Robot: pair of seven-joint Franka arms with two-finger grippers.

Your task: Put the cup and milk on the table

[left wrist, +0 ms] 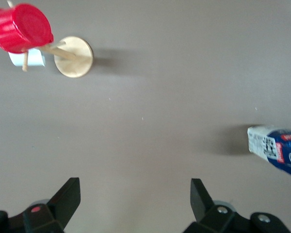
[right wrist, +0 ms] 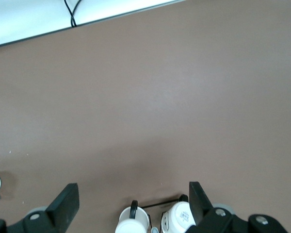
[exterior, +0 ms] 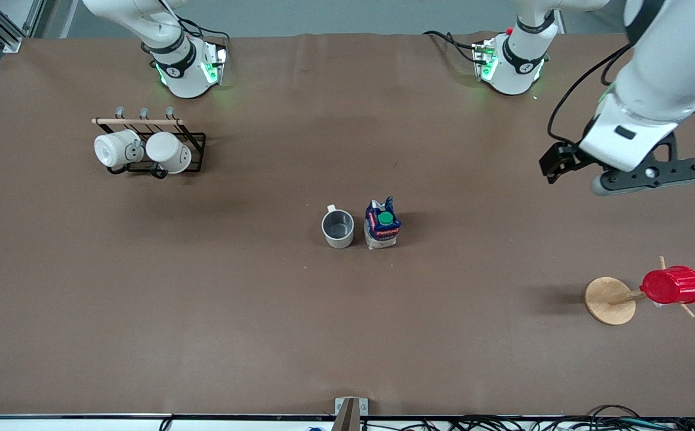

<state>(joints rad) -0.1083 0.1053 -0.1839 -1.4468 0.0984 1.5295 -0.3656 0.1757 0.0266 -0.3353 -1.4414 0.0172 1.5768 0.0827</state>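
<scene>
Mid-bench [exterior: 203,287]: cup [exterior: 338,228] upright, touching or just beside milk [exterior: 382,224]. Left gripper [left wrist: 136,194], fingers released, over left arm's end. Right gripper [right wrist: 133,199], seen mostly by its wrist view, fingers released above mug rack [right wrist: 155,216].

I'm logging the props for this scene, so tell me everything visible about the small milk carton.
The small milk carton has a dark blue upper part with a red label, a white base with small print, and a round green cap. It looks like coated cardboard, a little crumpled. It stands upright near the middle of the matte brown table, beside the off-white mug with a narrow gap between them. No gripper touches it.
</scene>
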